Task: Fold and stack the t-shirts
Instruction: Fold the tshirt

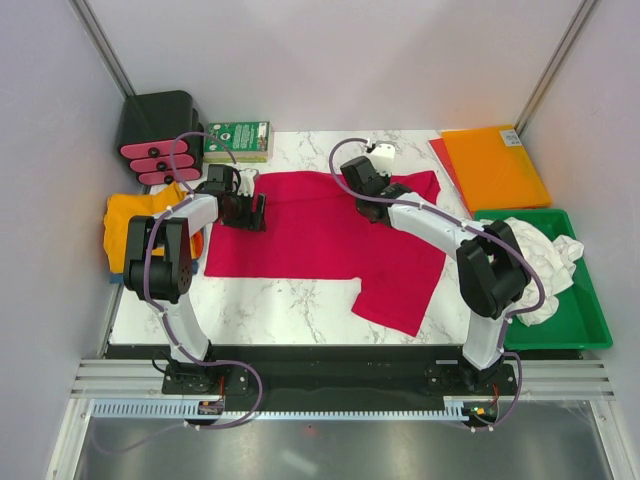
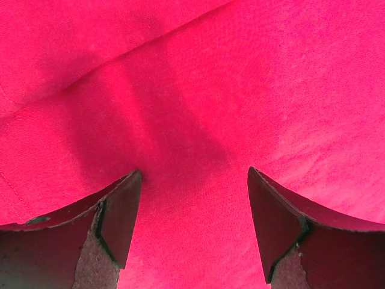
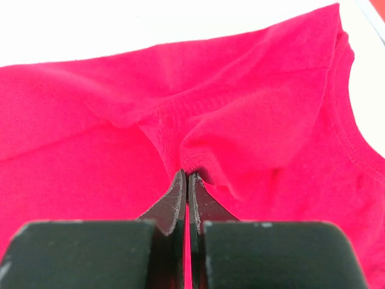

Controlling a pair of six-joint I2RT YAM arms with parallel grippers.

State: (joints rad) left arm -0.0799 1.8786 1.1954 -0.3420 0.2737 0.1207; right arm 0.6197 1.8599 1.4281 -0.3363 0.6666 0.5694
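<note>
The crimson-red t-shirt [image 1: 320, 235] lies spread on the marble table, with one sleeve hanging toward the near edge. My left gripper [image 1: 250, 212] is open just above the shirt's left part; red cloth [image 2: 198, 90] fills the left wrist view, and the open gripper [image 2: 194, 170] has nothing between its fingers. My right gripper [image 1: 352, 178] is shut on a pinched fold of the red shirt [image 3: 240, 120] near its far edge, and the gripper [image 3: 187, 174] shows cloth bunched at its tips. A golden-yellow shirt [image 1: 130, 225] lies at the table's left edge. A white shirt [image 1: 540, 255] sits crumpled in the tray.
A green tray [image 1: 580, 320] stands at the right. A flat orange sheet [image 1: 492, 165] lies at the back right. A black holder with pink pieces [image 1: 160, 140] and a green box [image 1: 238, 140] stand at the back left. Grey walls enclose the table.
</note>
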